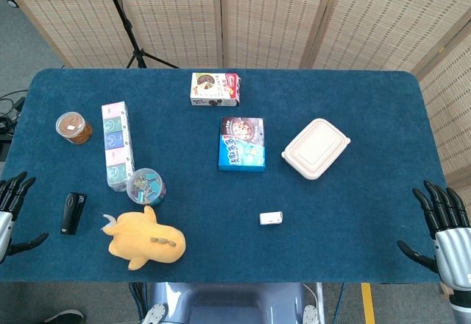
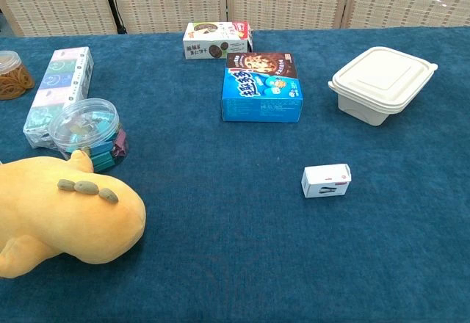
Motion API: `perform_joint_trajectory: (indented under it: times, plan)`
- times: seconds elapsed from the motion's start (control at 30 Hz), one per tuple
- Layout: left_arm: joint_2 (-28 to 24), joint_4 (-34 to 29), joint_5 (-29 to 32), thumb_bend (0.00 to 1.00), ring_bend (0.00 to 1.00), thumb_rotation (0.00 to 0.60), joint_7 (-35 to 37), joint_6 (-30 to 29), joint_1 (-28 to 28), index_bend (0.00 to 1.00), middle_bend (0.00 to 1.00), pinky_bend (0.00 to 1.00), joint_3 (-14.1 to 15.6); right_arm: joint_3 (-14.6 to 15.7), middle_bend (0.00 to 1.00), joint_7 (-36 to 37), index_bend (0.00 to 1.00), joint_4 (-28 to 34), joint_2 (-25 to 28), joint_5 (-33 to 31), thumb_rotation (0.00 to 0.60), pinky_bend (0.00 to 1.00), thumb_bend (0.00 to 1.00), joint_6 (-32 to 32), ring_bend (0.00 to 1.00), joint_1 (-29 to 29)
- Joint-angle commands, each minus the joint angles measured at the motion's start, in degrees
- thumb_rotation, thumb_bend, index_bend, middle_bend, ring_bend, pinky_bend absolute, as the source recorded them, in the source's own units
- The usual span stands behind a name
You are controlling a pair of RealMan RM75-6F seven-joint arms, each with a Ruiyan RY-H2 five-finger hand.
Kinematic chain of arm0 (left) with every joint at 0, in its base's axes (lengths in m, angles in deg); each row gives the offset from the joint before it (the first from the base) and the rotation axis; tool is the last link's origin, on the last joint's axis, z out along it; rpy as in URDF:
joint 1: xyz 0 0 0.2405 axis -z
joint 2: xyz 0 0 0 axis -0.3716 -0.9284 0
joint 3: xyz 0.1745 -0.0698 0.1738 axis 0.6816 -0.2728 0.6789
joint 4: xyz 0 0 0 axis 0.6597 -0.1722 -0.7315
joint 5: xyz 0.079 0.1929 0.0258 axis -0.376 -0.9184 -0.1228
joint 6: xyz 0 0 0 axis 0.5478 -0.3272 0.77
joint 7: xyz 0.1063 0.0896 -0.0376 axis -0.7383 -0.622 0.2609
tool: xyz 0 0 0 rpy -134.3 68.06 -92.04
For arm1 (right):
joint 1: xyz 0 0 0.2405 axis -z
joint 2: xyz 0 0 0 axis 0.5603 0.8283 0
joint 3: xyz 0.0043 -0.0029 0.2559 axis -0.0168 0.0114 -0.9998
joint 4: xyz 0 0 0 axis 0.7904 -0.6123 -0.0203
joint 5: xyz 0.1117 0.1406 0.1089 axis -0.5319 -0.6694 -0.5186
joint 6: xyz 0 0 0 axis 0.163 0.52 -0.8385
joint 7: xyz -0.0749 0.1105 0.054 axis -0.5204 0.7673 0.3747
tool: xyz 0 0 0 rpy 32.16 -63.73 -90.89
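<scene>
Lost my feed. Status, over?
Left hand open at the table edge, stapler nearest. Right hand open, holding nothing. Plush beside the stapler.

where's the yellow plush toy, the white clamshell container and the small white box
yellow plush toy (image 1: pixel 145 240), head view, middle of its body
white clamshell container (image 1: pixel 316 148), head view, centre of its lid
small white box (image 2: pixel 326 180), chest view, its front face

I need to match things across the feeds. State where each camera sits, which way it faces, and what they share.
Head view: high above the near edge, looking steeply down on the blue table; left robot hand and right robot hand show at the sides.
Chest view: low at the near edge, facing across the table; no robot hand shows.
Shared: yellow plush toy, small white box, white lidded container.
</scene>
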Motion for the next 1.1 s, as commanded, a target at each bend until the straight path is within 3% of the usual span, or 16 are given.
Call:
perform_joint_trajectory:
  times: [0.03, 0.27, 0.53, 0.6, 0.67, 0.8, 0.9, 1.1]
  plan:
    - [-0.1, -0.12, 0.27, 0.0, 0.0, 0.6, 0.08, 0.22, -0.01, 0.0, 0.0, 0.0, 0.0, 0.07, 0.0, 0.06, 0.0, -0.04, 0.05, -0.03, 0.6, 0.0, 0.0, 0.02, 0.0, 0.1]
    - [-0.93, -0.21, -0.35, 0.0, 0.0, 0.6, 0.19, 1.55, 0.36, 0.0, 0.0, 0.0, 0.73, 0.19, 0.0, 0.69, 0.0, 0.06, 0.34, 0.28, 0.6, 0.0, 0.0, 0.6, 0.0, 0.41]
    - [-1.01, 2.13, -4.89, 0.0, 0.0, 0.598, 6.94, 1.96, 2.11, 0.0, 0.0, 0.0, 1.73, 0.35, 0.0, 0.2, 0.0, 0.48, 0.4, 0.04, 0.6, 0.0, 0.0, -0.12, 0.0, 0.38]
    - [-0.35, 2.2, -5.09, 0.0, 0.0, 0.513, 7.92, 1.87, 2.14, 0.0, 0.0, 0.0, 1.86, 0.44, 0.0, 0.46, 0.0, 0.5, 0.47, -0.02, 0.6, 0.0, 0.0, -0.16, 0.0, 0.46]
    - [0.31, 1.94, -6.55, 0.0, 0.0, 0.349, 12.25, 1.26, 2.37, 0.0, 0.0, 0.0, 2.37, 0.38, 0.0, 0.65, 0.0, 0.52, 0.55, 0.05, 0.6, 0.0, 0.0, 0.14, 0.0, 0.55]
    - [3.24, 3.79, -8.6, 0.0, 0.0, 0.211, 15.44, -2.51, 1.78, 0.0, 0.0, 0.0, 2.12, 0.24, 0.0, 1.23, 0.0, 0.56, 0.72, -0.13, 0.6, 0.0, 0.0, 0.36, 0.0, 0.65]
    - [5.39, 4.73, -10.44, 0.0, 0.0, 0.159, 15.26, -3.58, 1.71, 0.0, 0.0, 0.0, 2.67, 0.04, 0.0, 1.74, 0.0, 0.6, 0.86, -0.51, 0.6, 0.0, 0.0, 0.32, 0.0, 0.61]
    - [11.11, 4.67, -18.69, 0.0, 0.0, 0.128, 12.16, -6.52, 2.85, 0.0, 0.0, 0.0, 3.99, -0.26, 0.0, 2.71, 0.0, 0.89, 1.23, -0.89, 0.6, 0.0, 0.0, 0.32, 0.0, 0.55]
